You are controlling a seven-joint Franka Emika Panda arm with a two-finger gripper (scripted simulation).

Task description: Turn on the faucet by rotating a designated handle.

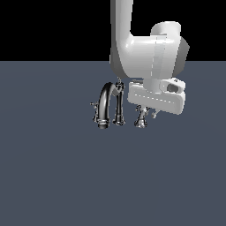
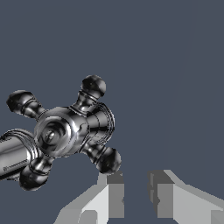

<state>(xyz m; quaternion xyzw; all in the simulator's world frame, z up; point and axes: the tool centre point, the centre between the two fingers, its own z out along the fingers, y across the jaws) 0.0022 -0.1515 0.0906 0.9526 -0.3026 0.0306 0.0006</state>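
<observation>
The faucet (image 1: 105, 105) is a small dark chrome set with a thick arched spout, a tall slim post (image 1: 118, 106) and cross knobs. The handle (image 1: 141, 117) is the shiny cross knob on its own short flared pedestal, at the exterior view's right of the set. My gripper (image 1: 152, 113) hangs just beside and slightly above it, mostly hidden under the white hand. In the wrist view the handle (image 2: 61, 131) fills the frame close up. My gripper (image 2: 135, 188) is open and empty, beside the knob. One finger (image 2: 109, 192) is just off a knob arm.
A dimmer low cross knob (image 1: 94, 106) sits at the exterior view's left of the spout. The set stands on a flat grey-blue floor (image 1: 53, 176). The white arm (image 1: 150, 57) rises above and behind the faucet.
</observation>
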